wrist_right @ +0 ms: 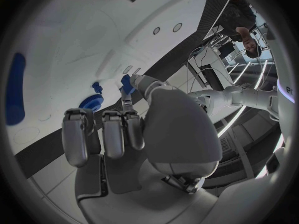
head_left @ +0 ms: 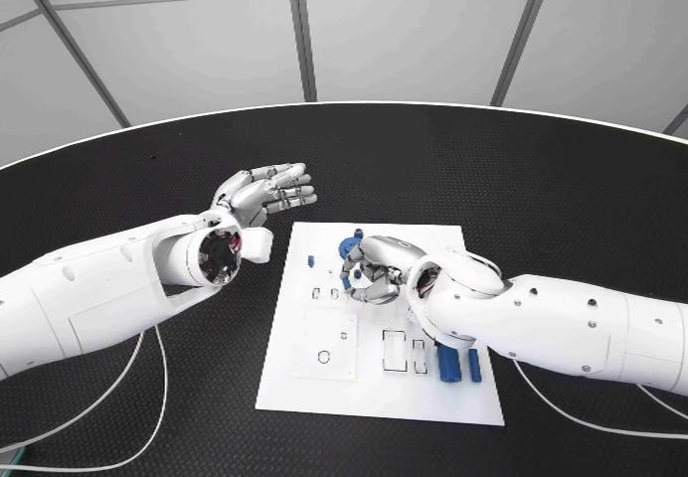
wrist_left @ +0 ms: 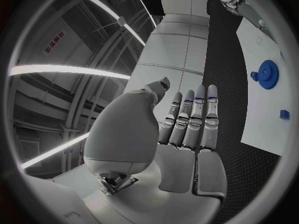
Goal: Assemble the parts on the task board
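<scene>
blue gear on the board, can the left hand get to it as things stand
Probably not easily: the left hand is raised off the board's edge, and the right hand, pinching a small blue part, hangs beside the blue gear.

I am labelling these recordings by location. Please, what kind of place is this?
Probably a robotics lab or test cell. A round black table carries a white task board with blue parts, and pale wall panels stand behind it. The right hand pinches a small blue part.
</scene>
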`<control>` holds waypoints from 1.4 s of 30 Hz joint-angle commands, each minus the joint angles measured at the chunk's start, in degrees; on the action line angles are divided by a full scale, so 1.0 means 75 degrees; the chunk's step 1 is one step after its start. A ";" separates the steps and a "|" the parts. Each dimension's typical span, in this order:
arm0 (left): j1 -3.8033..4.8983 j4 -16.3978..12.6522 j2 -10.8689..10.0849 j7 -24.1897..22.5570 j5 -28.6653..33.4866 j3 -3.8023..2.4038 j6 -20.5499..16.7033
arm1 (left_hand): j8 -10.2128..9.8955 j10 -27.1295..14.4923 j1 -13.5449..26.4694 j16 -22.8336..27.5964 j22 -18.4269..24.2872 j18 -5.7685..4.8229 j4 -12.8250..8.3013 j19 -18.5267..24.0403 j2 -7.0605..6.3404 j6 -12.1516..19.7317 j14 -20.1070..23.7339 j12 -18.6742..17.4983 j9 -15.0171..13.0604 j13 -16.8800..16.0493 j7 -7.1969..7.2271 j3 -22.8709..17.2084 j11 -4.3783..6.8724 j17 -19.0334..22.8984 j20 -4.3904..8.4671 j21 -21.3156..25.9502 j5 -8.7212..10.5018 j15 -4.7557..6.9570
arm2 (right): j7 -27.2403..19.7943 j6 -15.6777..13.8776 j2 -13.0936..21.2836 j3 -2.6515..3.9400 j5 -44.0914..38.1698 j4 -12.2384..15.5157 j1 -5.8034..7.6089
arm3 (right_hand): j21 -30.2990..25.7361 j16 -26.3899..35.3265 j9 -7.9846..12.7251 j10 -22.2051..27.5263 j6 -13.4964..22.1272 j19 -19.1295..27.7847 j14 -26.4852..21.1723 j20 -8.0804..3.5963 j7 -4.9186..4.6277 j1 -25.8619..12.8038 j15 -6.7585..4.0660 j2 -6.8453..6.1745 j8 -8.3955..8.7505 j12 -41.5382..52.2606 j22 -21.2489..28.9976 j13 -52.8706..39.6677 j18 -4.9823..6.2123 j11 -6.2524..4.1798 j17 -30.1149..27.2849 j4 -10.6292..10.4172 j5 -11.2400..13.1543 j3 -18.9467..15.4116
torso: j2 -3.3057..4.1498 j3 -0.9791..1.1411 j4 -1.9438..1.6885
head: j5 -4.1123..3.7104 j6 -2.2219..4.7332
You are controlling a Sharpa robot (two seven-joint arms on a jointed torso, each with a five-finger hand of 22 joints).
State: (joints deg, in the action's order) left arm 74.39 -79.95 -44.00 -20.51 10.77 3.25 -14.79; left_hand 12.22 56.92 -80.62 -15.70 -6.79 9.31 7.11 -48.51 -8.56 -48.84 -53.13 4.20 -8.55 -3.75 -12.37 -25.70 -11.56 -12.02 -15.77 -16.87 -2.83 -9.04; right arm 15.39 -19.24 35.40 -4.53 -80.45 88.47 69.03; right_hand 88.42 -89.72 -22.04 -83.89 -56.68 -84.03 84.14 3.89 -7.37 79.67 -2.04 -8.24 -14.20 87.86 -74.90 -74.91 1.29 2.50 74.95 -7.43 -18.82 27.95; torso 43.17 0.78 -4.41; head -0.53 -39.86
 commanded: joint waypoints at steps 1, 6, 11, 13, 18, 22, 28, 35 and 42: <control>0.0000 0.0003 0.0005 0.0001 0.0000 0.0000 0.0004 | -0.0045 0.0004 0.0059 0.0045 0.0008 0.0150 -0.0009 0.0040 -0.0014 0.0058 0.0048 -0.0047 0.0012 -0.0002 -0.0356 -0.0038 -0.0020 -0.0012 -0.0010 0.0000 -0.0009 -0.0017 | 0.0022 0.0004 -0.0058 -0.0004 -0.0133 -0.0006 -0.0074 | -0.0028 -0.0037 -0.0087 -0.0556 -0.0013 -0.0681 0.0782 -0.0001 0.0025 -0.0027 0.0026 0.0037 -0.0061 -0.0037 -0.1803 -0.1729 -0.0101 -0.0013 0.2007 0.0000 -0.0025 0.0057 | 0.0002 0.0000 -0.0002 | 0.0038 -0.0045; 0.0000 0.0008 0.0009 0.0003 0.0000 0.0000 0.0008 | -0.0045 0.0004 0.0059 0.0045 0.0008 0.0150 -0.0009 0.0040 -0.0014 0.0058 0.0048 -0.0047 0.0012 -0.0002 -0.0356 -0.0038 -0.0020 -0.0012 -0.0010 0.0000 -0.0009 -0.0017 | 0.0069 0.0059 -0.0110 -0.0007 -0.0212 -0.0033 -0.0119 | -0.0028 -0.0037 -0.0087 -0.0556 -0.0013 -0.0681 0.0782 -0.0001 0.0025 -0.0027 0.0026 0.0037 -0.0061 -0.0037 -0.1803 -0.1729 -0.0101 -0.0013 0.2007 0.0000 -0.0025 0.0057 | 0.0001 0.0003 0.0011 | 0.0066 -0.0070; 0.0000 0.0010 0.0013 0.0008 0.0000 0.0000 0.0014 | -0.0045 0.0004 0.0059 0.0045 0.0008 0.0150 -0.0009 0.0040 -0.0014 0.0058 0.0048 -0.0047 0.0012 -0.0002 -0.0356 -0.0038 -0.0020 -0.0012 -0.0010 0.0000 -0.0009 -0.0017 | 0.0106 0.0152 -0.0140 -0.0008 -0.0238 -0.0073 -0.0161 | -0.0027 -0.0037 -0.0091 -0.0564 -0.0010 -0.0682 0.0782 0.0003 0.0022 -0.0046 0.0030 0.0032 -0.0065 -0.0028 -0.1804 -0.1737 -0.0102 -0.0009 0.2007 0.0000 -0.0034 0.0055 | 0.0003 0.0001 0.0006 | 0.0081 -0.0105; 0.0000 0.0010 0.0012 0.0010 0.0000 0.0000 0.0014 | -0.0045 0.0004 0.0059 0.0045 0.0008 0.0150 -0.0009 0.0040 -0.0014 0.0058 0.0048 -0.0047 0.0012 -0.0002 -0.0356 -0.0038 -0.0020 -0.0012 -0.0010 0.0000 -0.0009 -0.0017 | 0.0116 0.0176 -0.0151 -0.0008 -0.0242 -0.0080 -0.0177 | -0.0027 -0.0037 -0.0091 -0.0564 -0.0010 -0.0682 0.0782 0.0003 0.0022 -0.0046 0.0030 0.0032 -0.0065 -0.0028 -0.1804 -0.1737 -0.0102 -0.0009 0.2007 0.0000 -0.0034 0.0055 | 0.0000 -0.0002 0.0002 | 0.0082 -0.0106; 0.0000 0.0005 0.0005 0.0012 0.0000 0.0000 0.0017 | -0.0045 0.0010 0.0073 0.0048 0.0011 0.0151 -0.0015 0.0039 -0.0016 0.0054 0.0046 -0.0045 0.0012 -0.0004 -0.0351 -0.0041 -0.0017 -0.0016 -0.0013 -0.0001 -0.0009 -0.0015 | 0.0166 0.0188 -0.0173 -0.0009 -0.0247 -0.0102 -0.0212 | -0.0029 -0.0037 -0.0096 -0.0564 -0.0008 -0.0682 0.0782 0.0008 0.0021 -0.0067 0.0035 0.0025 -0.0071 -0.0027 -0.1803 -0.1738 -0.0101 -0.0007 0.2007 -0.0002 -0.0041 0.0051 | -0.0001 -0.0004 -0.0007 | 0.0087 -0.0127; 0.0000 0.0003 -0.0005 0.0014 0.0000 0.0000 0.0017 | -0.0045 0.0010 0.0073 0.0048 0.0011 0.0151 -0.0015 0.0039 -0.0016 0.0054 0.0046 -0.0045 0.0012 -0.0004 -0.0351 -0.0041 -0.0017 -0.0016 -0.0013 -0.0001 -0.0009 -0.0015 | 0.0188 0.0180 -0.0176 -0.0009 -0.0249 -0.0137 -0.0221 | -0.0032 -0.0037 -0.0097 -0.0563 -0.0006 -0.0680 0.0782 0.0010 0.0021 -0.0076 0.0037 0.0021 -0.0072 -0.0028 -0.1800 -0.1737 -0.0100 -0.0006 0.2007 -0.0001 -0.0046 0.0050 | -0.0004 -0.0008 0.0000 | 0.0089 -0.0126; 0.0000 -0.0004 -0.0015 0.0016 0.0000 0.0000 0.0016 | -0.0045 0.0010 0.0073 0.0048 0.0011 0.0151 -0.0015 0.0039 -0.0016 0.0054 0.0046 -0.0045 0.0012 -0.0004 -0.0351 -0.0041 -0.0017 -0.0016 -0.0013 -0.0001 -0.0009 -0.0015 | 0.0191 0.0230 -0.0202 -0.0009 -0.0333 -0.0180 -0.0225 | -0.0029 -0.0037 -0.0099 -0.0559 0.0001 -0.0682 0.0782 0.0013 0.0020 -0.0083 0.0039 0.0014 -0.0073 -0.0033 -0.1803 -0.1733 -0.0101 -0.0005 0.2007 0.0003 -0.0054 0.0049 | 0.0005 -0.0003 0.0004 | 0.0089 -0.0101; 0.0000 -0.0016 -0.0029 0.0018 -0.0001 0.0000 0.0016 | -0.0045 0.0010 0.0073 0.0048 0.0011 0.0151 -0.0015 0.0039 -0.0016 0.0054 0.0046 -0.0045 0.0012 -0.0004 -0.0351 -0.0041 -0.0017 -0.0016 -0.0013 -0.0001 -0.0009 -0.0015 | 0.0237 0.0244 -0.0221 -0.0008 -0.0566 -0.0229 -0.0227 | -0.0028 -0.0037 -0.0106 -0.0553 0.0015 -0.0682 0.0782 0.0021 0.0014 -0.0130 0.0045 -0.0009 -0.0078 -0.0039 -0.1804 -0.1728 -0.0102 0.0000 0.2007 0.0001 -0.0061 0.0039 | 0.0003 -0.0008 0.0000 | 0.0077 -0.0128; 0.0001 -0.0027 -0.0038 0.0020 -0.0001 -0.0001 0.0021 | -0.0045 0.0010 0.0073 0.0048 0.0011 0.0151 -0.0015 0.0039 -0.0016 0.0054 0.0046 -0.0045 0.0012 -0.0004 -0.0351 -0.0041 -0.0017 -0.0016 -0.0013 -0.0001 -0.0009 -0.0015 | 0.0305 0.0233 -0.0230 -0.0008 -0.0611 -0.0275 -0.0227 | -0.0034 -0.0037 -0.0109 -0.0541 0.0047 -0.0679 0.0782 0.0030 0.0006 -0.0185 0.0053 -0.0042 -0.0074 -0.0054 -0.1799 -0.1716 -0.0100 0.0006 0.2007 -0.0002 -0.0064 0.0026 | -0.0001 -0.0005 0.0002 | 0.0085 -0.0156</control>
State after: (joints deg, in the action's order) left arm 74.39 -80.15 -44.29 -20.36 10.77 3.24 -14.65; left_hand 12.22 56.92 -80.62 -15.70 -6.80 9.31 7.11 -48.51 -8.56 -48.84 -53.13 4.20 -8.56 -3.75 -12.37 -25.70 -11.56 -12.08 -15.77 -16.87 -2.83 -9.04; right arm 17.65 -17.48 33.68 -4.59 -85.02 86.43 67.33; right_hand 88.42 -89.72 -22.76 -83.90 -56.28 -84.03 84.13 3.89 -7.13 78.52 -2.03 -8.91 -14.71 87.64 -74.90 -74.94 1.30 2.50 74.92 -7.60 -19.09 27.93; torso 43.18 0.71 -4.41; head 0.08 -40.97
